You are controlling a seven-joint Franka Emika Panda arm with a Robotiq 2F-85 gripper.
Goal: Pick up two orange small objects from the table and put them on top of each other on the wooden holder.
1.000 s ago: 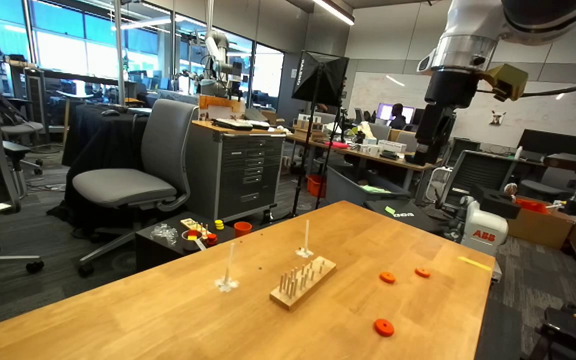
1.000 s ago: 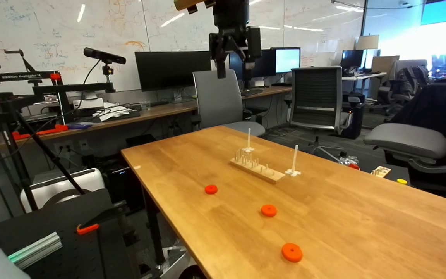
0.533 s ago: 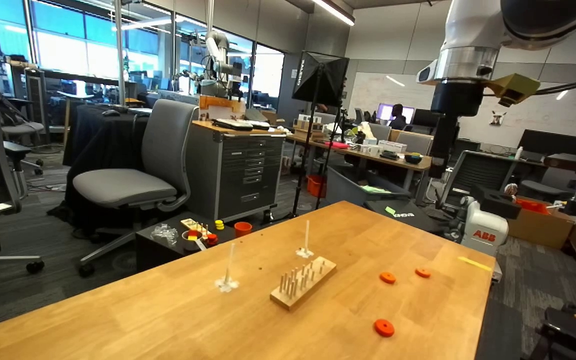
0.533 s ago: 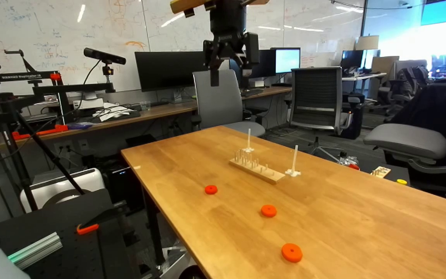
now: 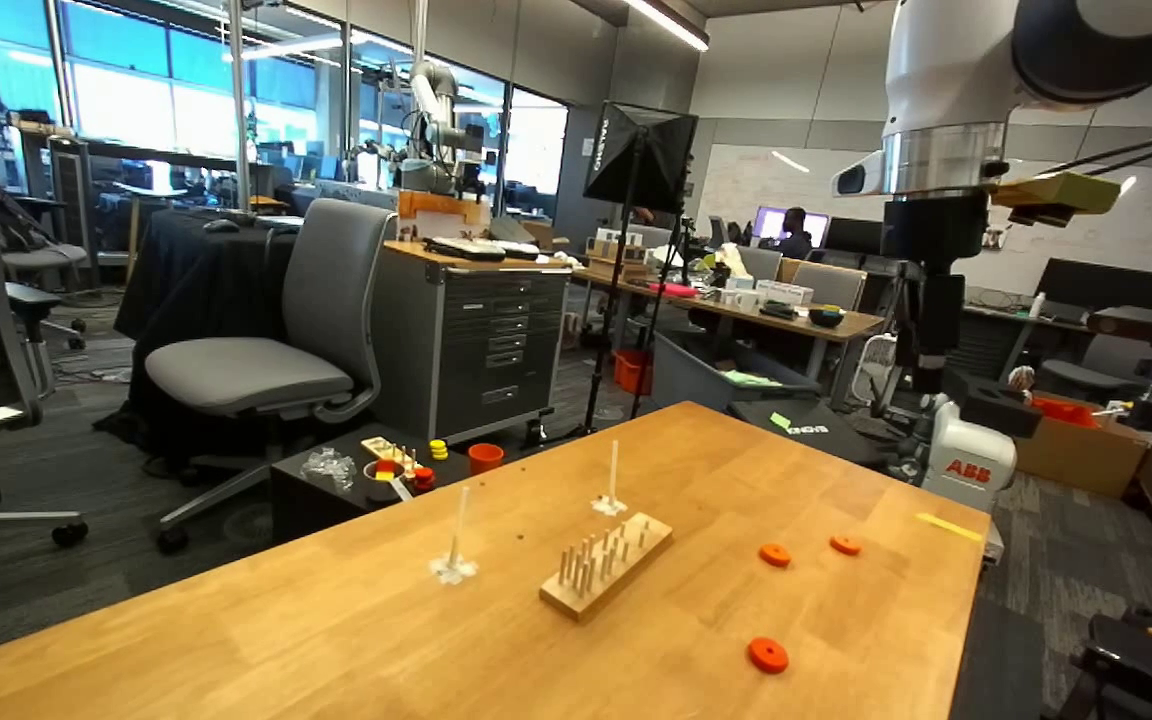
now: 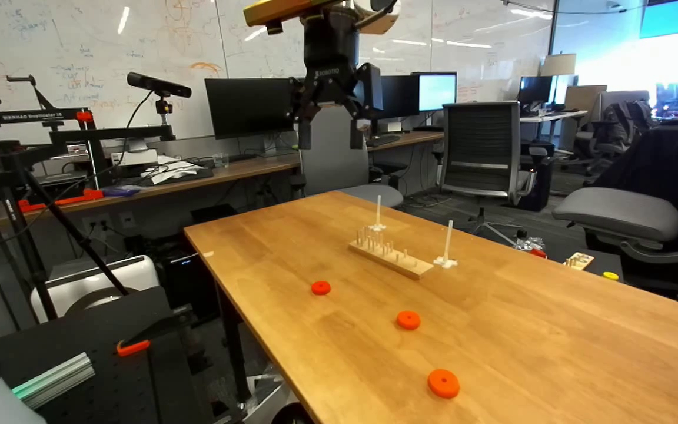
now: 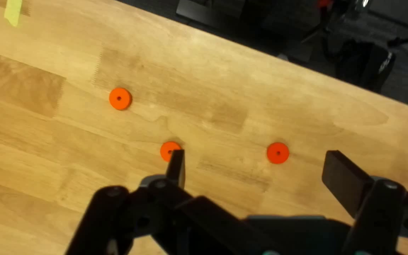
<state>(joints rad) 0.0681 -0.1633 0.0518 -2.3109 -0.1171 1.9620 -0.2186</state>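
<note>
Three small orange objects lie flat and apart on the table (image 5: 336, 630). In an exterior view they are the orange object (image 6: 321, 288) farthest off, a middle orange object (image 6: 408, 320) and a near orange object (image 6: 444, 383). The wooden holder (image 6: 411, 268), a pale block with upright pegs, sits bare of orange pieces in both exterior views. High over the table hangs my gripper (image 6: 330, 139), open with nothing in it. In the wrist view, one orange object (image 7: 278, 153) appears between the fingers far below, and the left finger (image 7: 176, 166) partly covers another orange object (image 7: 165, 150).
Two slim pale rods stand upright near the holder, a rod (image 6: 448, 241) and another rod (image 6: 378, 211), both on flared bases. Yellow tape (image 5: 948, 527) marks the tabletop near an edge. A low black stand (image 5: 306, 495) with loose parts is beyond the table.
My gripper has come down lower and turned somewhat, shifting to the right in an exterior view. It stays open. The orange objects and the holder have not moved.
</note>
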